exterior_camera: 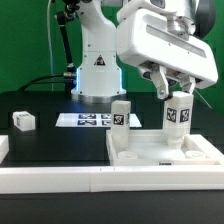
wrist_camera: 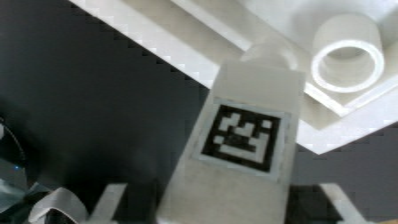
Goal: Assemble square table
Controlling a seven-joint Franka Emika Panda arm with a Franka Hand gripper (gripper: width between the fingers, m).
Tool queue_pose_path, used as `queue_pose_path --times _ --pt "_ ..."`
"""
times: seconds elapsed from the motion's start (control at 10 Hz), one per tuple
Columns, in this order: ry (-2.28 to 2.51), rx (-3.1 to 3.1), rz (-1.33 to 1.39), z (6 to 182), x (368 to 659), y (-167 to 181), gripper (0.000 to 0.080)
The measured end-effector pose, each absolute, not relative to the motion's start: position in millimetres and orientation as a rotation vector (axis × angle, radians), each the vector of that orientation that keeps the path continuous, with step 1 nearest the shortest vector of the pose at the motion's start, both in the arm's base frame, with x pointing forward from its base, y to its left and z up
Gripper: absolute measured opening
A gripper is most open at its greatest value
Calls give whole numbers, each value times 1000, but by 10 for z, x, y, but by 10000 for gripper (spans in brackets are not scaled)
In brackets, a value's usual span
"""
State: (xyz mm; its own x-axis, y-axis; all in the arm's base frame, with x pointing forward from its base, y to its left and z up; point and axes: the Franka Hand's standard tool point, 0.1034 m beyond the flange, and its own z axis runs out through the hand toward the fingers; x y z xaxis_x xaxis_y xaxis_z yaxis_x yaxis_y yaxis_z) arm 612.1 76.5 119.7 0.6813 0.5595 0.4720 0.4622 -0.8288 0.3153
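The arm comes down from the exterior view's upper right, and the hand [exterior_camera: 177,98] points down at a slant over the right part of the square slab [exterior_camera: 150,148]. Its jaws are closed partway on the held leg block [exterior_camera: 178,114], which is upright with its tag facing outward. In the wrist view this block sits beside a round socket [wrist_camera: 350,62] in the slab.

The second leg block [exterior_camera: 120,112] stands upright at the slab's left rear corner. The third leg block [exterior_camera: 22,121] lies well apart on the black counter [exterior_camera: 50,140]. The marker board [exterior_camera: 88,120] lies behind the slab, and the barrier rail [exterior_camera: 60,178] runs along the front.

There are 4 leg blocks and 1 slab.
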Motion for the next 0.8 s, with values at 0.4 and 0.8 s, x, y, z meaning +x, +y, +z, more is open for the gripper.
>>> queue_pose_path --times 0.4,0.8 --pt "862 2736 875 1147 5971 1138 324" --pt "855 2728 888 1124 5973 1103 324"
